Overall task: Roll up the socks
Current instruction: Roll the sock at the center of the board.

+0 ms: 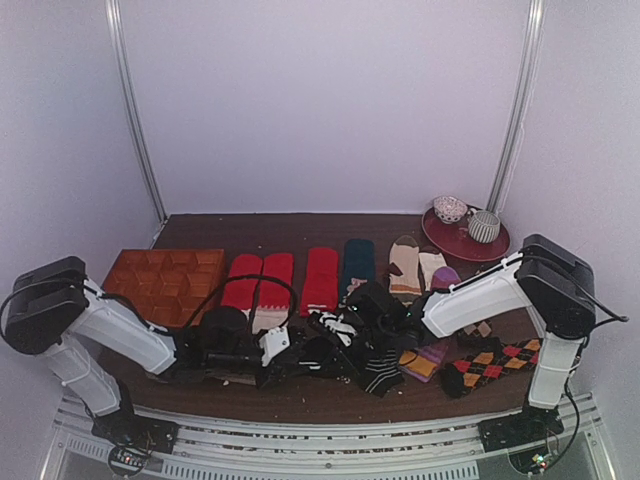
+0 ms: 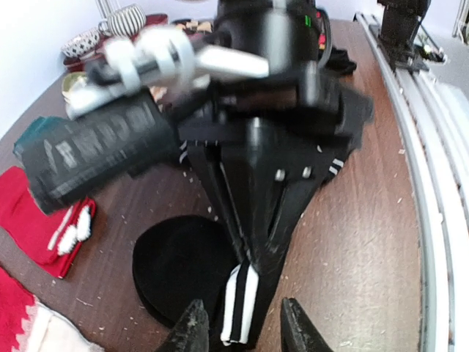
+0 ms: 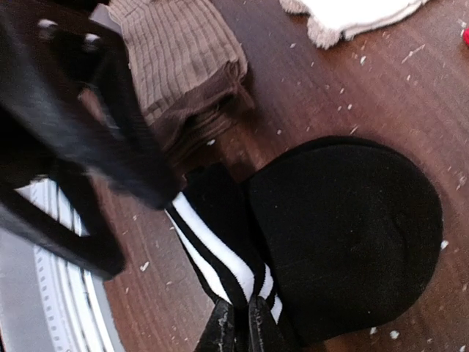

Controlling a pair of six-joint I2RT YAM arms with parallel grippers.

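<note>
At the near middle of the table, between both arms: black sock with white-banded cuff [image 3: 220, 257], banded end pinched in the closed tips of the right gripper [image 3: 240, 331], presumably to anchor it for rolling. Left gripper [image 2: 242, 326] spread apart, straddling the same cuff with a gap on each side, probably placed to take the free end. Rounded black mass [image 3: 344, 235] touching the cuff: sock body or a roll begun, not separable. Thinly striped sock [image 1: 380, 375] just to the right, loose among dark fabric, outline hard to make out. Brown ribbed sock [image 3: 183, 66] near, untouched. Left wrist view largely blocked by the blurred right arm; the pinch on the cuff still in view.
</note>
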